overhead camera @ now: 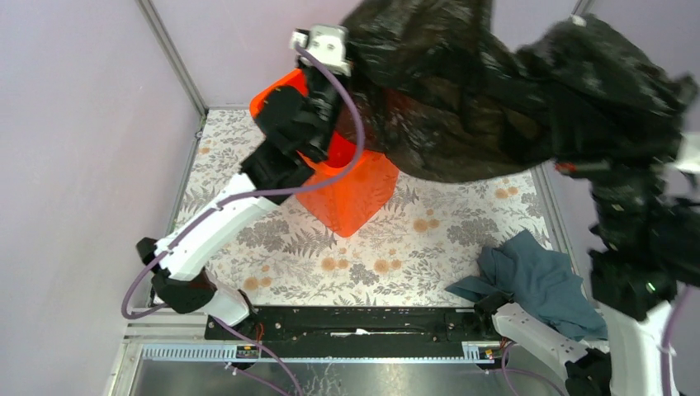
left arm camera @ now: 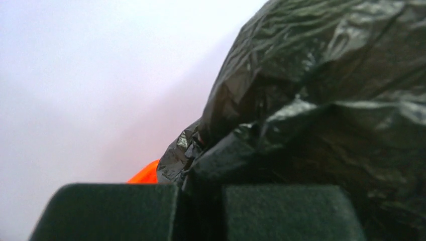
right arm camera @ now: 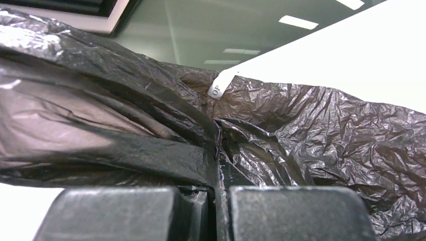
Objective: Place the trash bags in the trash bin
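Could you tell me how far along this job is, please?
Done: the left gripper and right gripper are each shut on the trash bag, which is lifted off the table. In hand: it hangs stretched between them over the trash bin. Left: lowering it into the bin and letting go; none is clearly inside.

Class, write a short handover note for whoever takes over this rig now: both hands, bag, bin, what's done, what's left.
Left hand: shut on the trash bag, above the trash bin.
Right hand: shut on the bag's other end, held high on the right.
Done: bag lifted, hanging between both hands.
Left: lower it into the upright bin and release.
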Controlling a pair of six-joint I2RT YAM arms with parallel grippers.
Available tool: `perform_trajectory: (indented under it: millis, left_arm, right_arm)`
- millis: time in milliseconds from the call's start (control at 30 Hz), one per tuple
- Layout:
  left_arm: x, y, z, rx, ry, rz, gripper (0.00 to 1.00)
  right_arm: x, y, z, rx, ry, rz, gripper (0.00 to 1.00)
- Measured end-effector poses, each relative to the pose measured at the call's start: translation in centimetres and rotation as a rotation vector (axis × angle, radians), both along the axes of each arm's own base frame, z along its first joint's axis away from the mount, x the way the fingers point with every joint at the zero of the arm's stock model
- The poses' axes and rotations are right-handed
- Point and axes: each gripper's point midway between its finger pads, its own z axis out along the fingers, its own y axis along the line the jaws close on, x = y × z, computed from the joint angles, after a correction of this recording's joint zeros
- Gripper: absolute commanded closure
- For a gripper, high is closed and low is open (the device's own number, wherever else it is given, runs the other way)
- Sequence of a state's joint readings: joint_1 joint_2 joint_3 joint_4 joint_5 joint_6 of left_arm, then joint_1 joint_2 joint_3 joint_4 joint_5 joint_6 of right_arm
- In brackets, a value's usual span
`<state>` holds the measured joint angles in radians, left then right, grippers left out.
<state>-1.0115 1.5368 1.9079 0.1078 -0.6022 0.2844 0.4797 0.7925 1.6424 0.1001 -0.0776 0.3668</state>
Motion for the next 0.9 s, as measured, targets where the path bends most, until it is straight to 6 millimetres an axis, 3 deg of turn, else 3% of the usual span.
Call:
perform_trajectory:
  millis: [100, 200, 300, 400, 500, 633, 767, 900]
  left_arm:
    - [2.6, 5.7, -0.8, -0.014, 0.036, 0.096, 1.00]
    - [3.5, 10.3, 0.7, -0.064, 0.018, 0.163, 1.00]
    - [4.2, 13.7, 2.2, -0.109, -0.007, 0.217, 1.00]
    - [5.3, 15.5, 2.1, -0.131, 0.005, 0.241, 1.00]
    - [6.4, 14.9, -1.3, -0.128, 0.070, 0.208, 1.00]
    - [8.8, 11.6, -9.7, -0.060, 0.251, 0.123, 1.00]
    - [11.0, 8.4, -16.2, -0.008, 0.420, 0.046, 0.99]
    - [11.4, 6.9, -20.6, 0.027, 0.553, 0.006, 0.76]
  right_arm:
    - [3.6, 3.8, -1.0, -0.056, 0.029, 0.096, 1.00]
    - [7.9, 7.6, -3.3, -0.104, 0.098, 0.182, 1.00]
    - [10.7, 9.8, -4.9, -0.124, 0.154, 0.231, 1.00]
    - [13.0, 11.5, -6.1, -0.130, 0.200, 0.267, 1.00]
    - [13.9, 12.2, -6.6, -0.130, 0.217, 0.284, 1.00]
    - [13.6, 12.0, -6.0, -0.125, 0.196, 0.284, 1.00]
    - [12.9, 11.6, -4.6, -0.124, 0.151, 0.270, 1.00]
    - [12.5, 11.2, -3.3, -0.133, 0.104, 0.243, 1.00]
